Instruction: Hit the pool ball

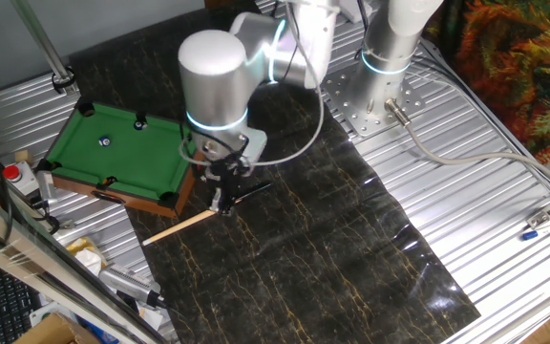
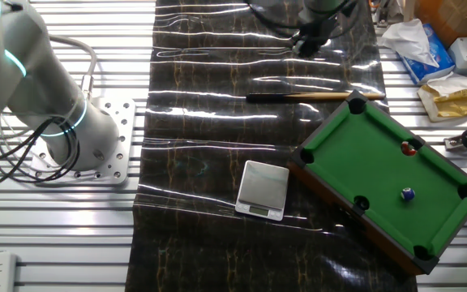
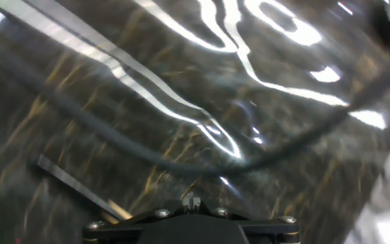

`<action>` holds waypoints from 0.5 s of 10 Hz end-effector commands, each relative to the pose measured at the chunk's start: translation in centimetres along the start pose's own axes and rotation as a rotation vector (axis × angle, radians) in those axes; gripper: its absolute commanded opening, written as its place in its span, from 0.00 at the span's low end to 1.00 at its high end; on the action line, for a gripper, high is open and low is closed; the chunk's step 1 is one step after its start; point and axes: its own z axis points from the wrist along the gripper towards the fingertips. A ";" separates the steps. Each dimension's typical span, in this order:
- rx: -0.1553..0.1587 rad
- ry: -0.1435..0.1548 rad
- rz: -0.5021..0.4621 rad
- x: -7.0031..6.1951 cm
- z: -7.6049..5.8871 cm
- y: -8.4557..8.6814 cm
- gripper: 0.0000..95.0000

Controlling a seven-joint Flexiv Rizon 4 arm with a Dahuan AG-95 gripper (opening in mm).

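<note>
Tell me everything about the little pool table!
The pool table is a small toy one with green felt, a brown wooden frame and black corner pockets. It sits flat on the dark mat, at its edge. A blue ball rests on the felt, and a red ball sits in a side pocket. A wooden cue stick lies beside it.

pool table (image 2: pixel 379 154) green felt, brown rim | mat (image 1: pixel 332 248) black, gold-veined | cue (image 2: pixel 314 96) tan, black

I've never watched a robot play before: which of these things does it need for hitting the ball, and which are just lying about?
Needed:
green mini pool table
blue pool ball
red pool ball
wooden cue stick
tool

Lying about:
small silver digital scale
crumpled white tissue
</note>
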 end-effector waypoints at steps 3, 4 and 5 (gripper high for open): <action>-0.107 0.042 -0.521 0.5 -0.3 -0.4 0.00; -0.105 0.042 -0.522 0.5 -0.3 -0.4 0.00; -0.102 0.044 -0.523 0.5 -0.3 -0.4 0.00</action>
